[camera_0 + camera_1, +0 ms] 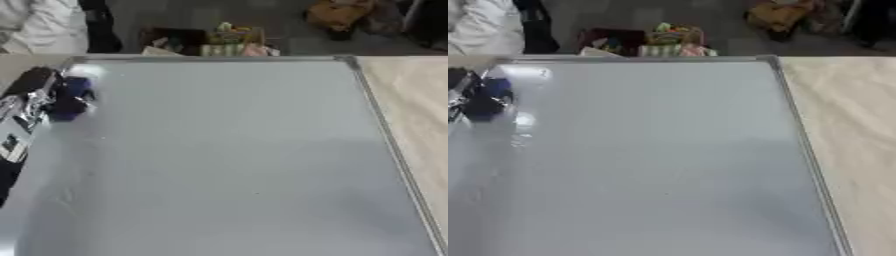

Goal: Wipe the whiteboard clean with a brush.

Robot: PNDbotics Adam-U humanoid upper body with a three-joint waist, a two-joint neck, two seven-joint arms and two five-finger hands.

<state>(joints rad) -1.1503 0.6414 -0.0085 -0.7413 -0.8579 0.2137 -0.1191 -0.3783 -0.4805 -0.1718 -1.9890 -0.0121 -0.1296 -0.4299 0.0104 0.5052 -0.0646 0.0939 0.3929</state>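
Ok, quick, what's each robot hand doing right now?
Left robot hand: at the grey metal-framed whiteboard's far left corner, apparently shut on a dark blue brush.
Right robot hand: not in view.

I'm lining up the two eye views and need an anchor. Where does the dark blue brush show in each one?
Left eye view: the brush is in the upper left, on the whiteboard near its left edge, at the left robot hand.
Right eye view: the same brush sits closer to the picture's left edge.
Shared landmark: the whiteboard's far right corner.
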